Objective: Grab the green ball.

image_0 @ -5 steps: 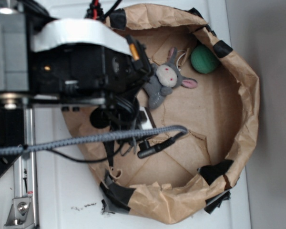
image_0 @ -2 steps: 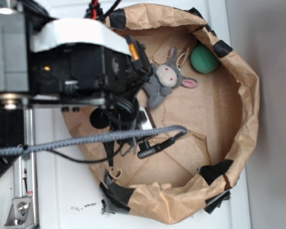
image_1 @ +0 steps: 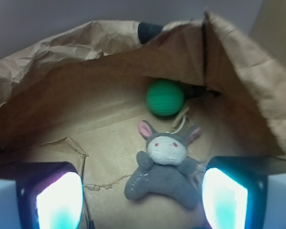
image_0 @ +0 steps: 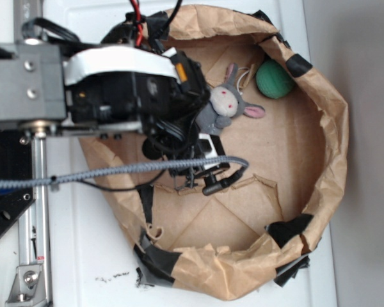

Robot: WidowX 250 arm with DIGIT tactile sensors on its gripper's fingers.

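Note:
The green ball (image_0: 274,79) (image_1: 165,97) is small, round and knitted, resting against the far wall inside a brown paper bowl. In the wrist view my gripper (image_1: 142,198) is open, its two glowing pads (image_1: 61,202) wide apart, with nothing between them. A grey plush bunny (image_1: 166,167) lies on the floor just ahead of the jaws, between them and the ball. In the exterior view the gripper is hidden under the black arm (image_0: 134,89), which hangs over the bowl's left side.
The crumpled brown paper bowl (image_0: 329,147) with black tape patches rings the work area, its walls rising around the ball. The bunny (image_0: 221,105) sits left of the ball. A grey braided cable (image_0: 115,174) crosses the bowl. White table surface lies outside.
The arm has shifted right and upward in the exterior view, further over the bowl toward the bunny. Ball and bunny have not moved.

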